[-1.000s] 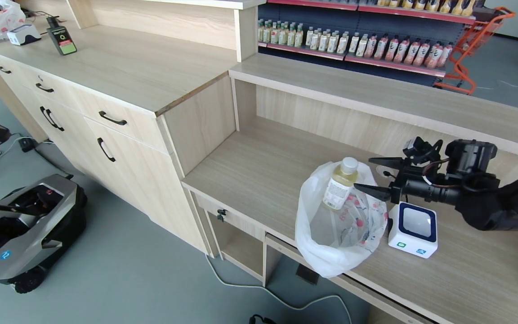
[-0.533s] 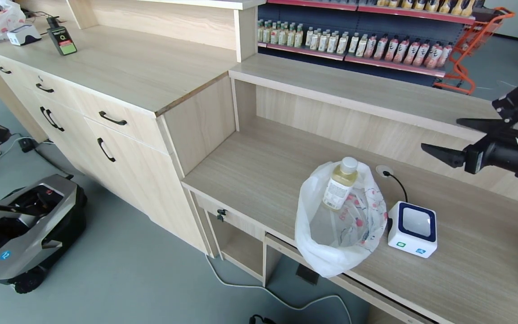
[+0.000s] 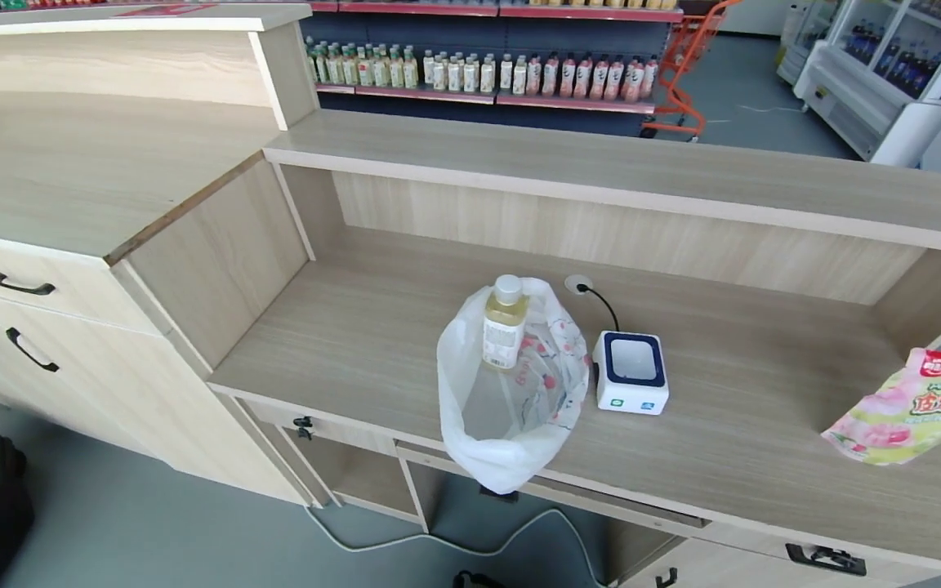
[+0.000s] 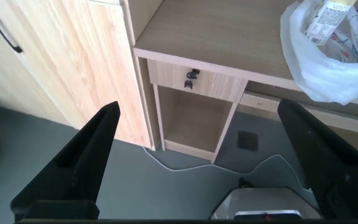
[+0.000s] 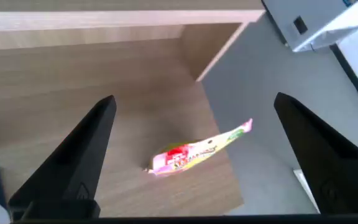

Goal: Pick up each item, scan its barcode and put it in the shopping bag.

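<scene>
A white plastic shopping bag (image 3: 487,457) stands open at the counter's front edge, and a bottle of yellowish drink (image 3: 505,331) leans inside it. Just to its right sits the white scanner (image 3: 631,371) with a dark-framed window. A pink and green snack pouch (image 3: 903,408) lies flat at the counter's right end. My right gripper (image 5: 194,99) hangs open above that pouch (image 5: 194,152), nothing between its fingers. My left gripper (image 4: 197,109) is open and empty, over the floor in front of the cabinet, with the bag (image 4: 328,81) and bottle (image 4: 324,18) off to one side.
A raised wooden ledge (image 3: 601,171) runs behind the recessed counter (image 3: 372,327). The scanner's black cable (image 3: 601,302) goes to a hole at the back. Drawers with black handles (image 3: 21,286) are on the left. Store shelves of bottles (image 3: 479,73) and an orange cart (image 3: 683,65) stand beyond.
The head camera has turned right, so the whole scene shifted left. My right gripper rose away from the bag and went right, out of the head view. The bottle stays in the bag.
</scene>
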You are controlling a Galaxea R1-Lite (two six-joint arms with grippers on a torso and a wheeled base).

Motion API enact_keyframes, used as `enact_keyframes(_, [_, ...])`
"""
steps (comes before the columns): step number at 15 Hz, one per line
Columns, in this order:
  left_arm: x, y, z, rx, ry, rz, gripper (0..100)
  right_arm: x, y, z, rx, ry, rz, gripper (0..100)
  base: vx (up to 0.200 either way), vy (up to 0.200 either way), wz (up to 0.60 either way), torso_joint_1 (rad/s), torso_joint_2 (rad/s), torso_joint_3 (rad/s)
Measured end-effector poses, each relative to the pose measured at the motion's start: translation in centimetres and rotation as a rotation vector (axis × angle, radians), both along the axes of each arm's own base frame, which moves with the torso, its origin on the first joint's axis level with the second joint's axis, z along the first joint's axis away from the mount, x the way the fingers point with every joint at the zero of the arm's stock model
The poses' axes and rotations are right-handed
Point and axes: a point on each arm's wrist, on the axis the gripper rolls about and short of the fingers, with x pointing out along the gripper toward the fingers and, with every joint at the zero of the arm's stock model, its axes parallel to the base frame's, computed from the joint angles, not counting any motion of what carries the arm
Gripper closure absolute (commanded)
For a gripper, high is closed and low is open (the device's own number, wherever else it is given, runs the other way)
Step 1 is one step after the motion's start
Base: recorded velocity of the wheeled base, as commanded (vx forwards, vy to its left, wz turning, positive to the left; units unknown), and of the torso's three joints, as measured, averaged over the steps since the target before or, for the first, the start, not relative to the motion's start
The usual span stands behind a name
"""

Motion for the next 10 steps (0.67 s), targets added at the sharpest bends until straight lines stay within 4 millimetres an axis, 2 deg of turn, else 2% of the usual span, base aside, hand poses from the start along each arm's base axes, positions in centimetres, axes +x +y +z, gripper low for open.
enact_keyframes(2, [0.0, 0.0, 0.0, 0.0, 0.0, 0.0, 0, 0.0, -2.0, -1.9, 0.075, 0.025, -0.152, 0, 0.0, 0.0, 0.0, 0.0, 0.0, 0.0])
enact_keyframes(4, [0.0, 0.0, 0.0, 0.0, 0.0, 0.0, 0, 0.5, -3.2, -4.2, 0.16, 0.027, -0.218, 0, 0.0, 0.0, 0.0, 0.0, 0.0, 0.0])
enact_keyframes(7, [0.0, 0.0, 0.0, -0.001, 0.0, -0.001, 0, 2.4, -3.0, -6.7, 0.313, -0.014, -0.195, 0, 0.0, 0.0, 0.0, 0.0, 0.0, 0.0])
enact_keyframes(10, [0.0, 0.0, 0.0, 0.0, 0.0, 0.0, 0, 5.1, -2.6, -7.3, 0.332, -0.104, -0.133, 0, 0.0, 0.0, 0.0, 0.0, 0.0, 0.0])
